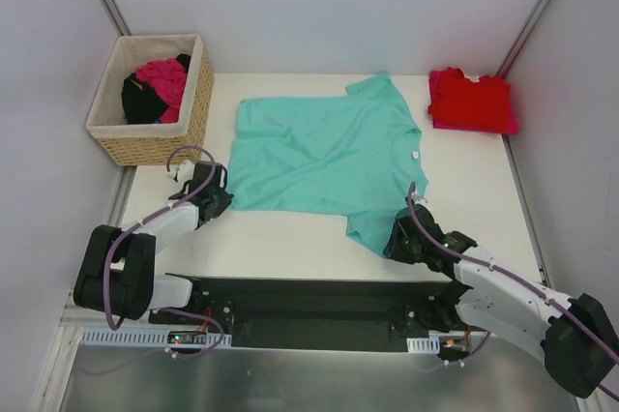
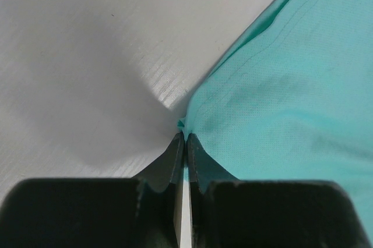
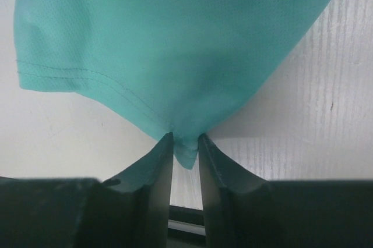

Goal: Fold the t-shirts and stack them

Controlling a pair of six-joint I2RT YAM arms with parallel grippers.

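A teal t-shirt (image 1: 319,151) lies spread flat in the middle of the white table (image 1: 290,238), collar to the right. My left gripper (image 1: 222,201) is shut on its near left hem corner; in the left wrist view the gripper (image 2: 185,134) pinches the teal edge (image 2: 280,102). My right gripper (image 1: 393,238) sits at the near sleeve. In the right wrist view the gripper (image 3: 185,138) has the sleeve's tip (image 3: 175,56) bunched between its narrowed jaws. A folded red t-shirt (image 1: 469,100) rests at the back right, a magenta edge (image 1: 509,126) showing under it.
A wicker basket (image 1: 145,146) stands at the back left, holding a magenta-pink garment (image 1: 164,78) and a black one (image 1: 140,101). Grey walls close the table on three sides. A black base rail (image 1: 309,310) runs along the near edge.
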